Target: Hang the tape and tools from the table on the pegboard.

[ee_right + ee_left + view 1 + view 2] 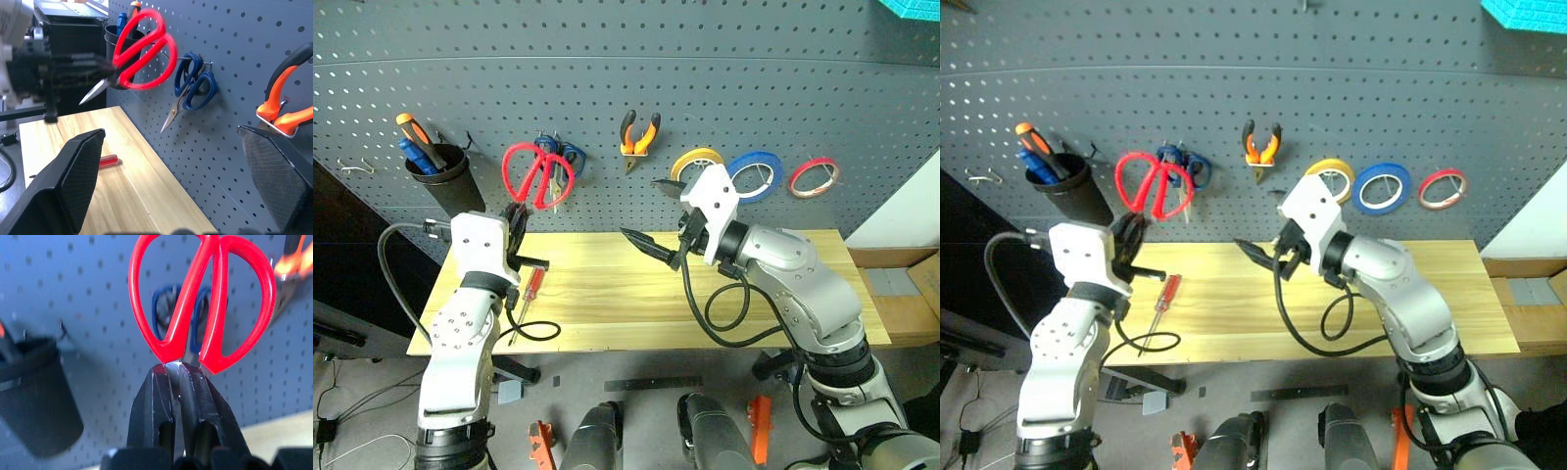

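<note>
At about nine o'clock on the pegboard [724, 88] you have a black cup [445, 176] with an orange-and-black screwdriver [419, 139] and a blue handle standing in it. Just right of it, your left gripper [517, 223] is raised in front of the board with its fingers [161, 401] clamped tight on the steel blades of the red scissors [538, 174], the red loops standing up toward twelve o'clock from the fingertips and overlapping the blue scissors [195, 88] that hang on a hook behind them. Below that gripper, at roughly seven o'clock on the table [607, 304], the red screwdriver [530, 292] lies flat on the wood, its shaft pointing toward the near edge, with a loop of black cable [536, 331] beside it. Near the board's centre the orange-and-black pliers [639, 137] hang on a hook, nose down. Your right gripper [654, 220] hovers above the middle of the table with its two fingers spread wide and nothing between them, pointing toward nine o'clock. Behind its white housing, the yellow tape ring [695, 162] hangs on the board; the blue tape [756, 174] hangs just right of it, and the red tape ring [814, 176] sits at about three o'clock.
</note>
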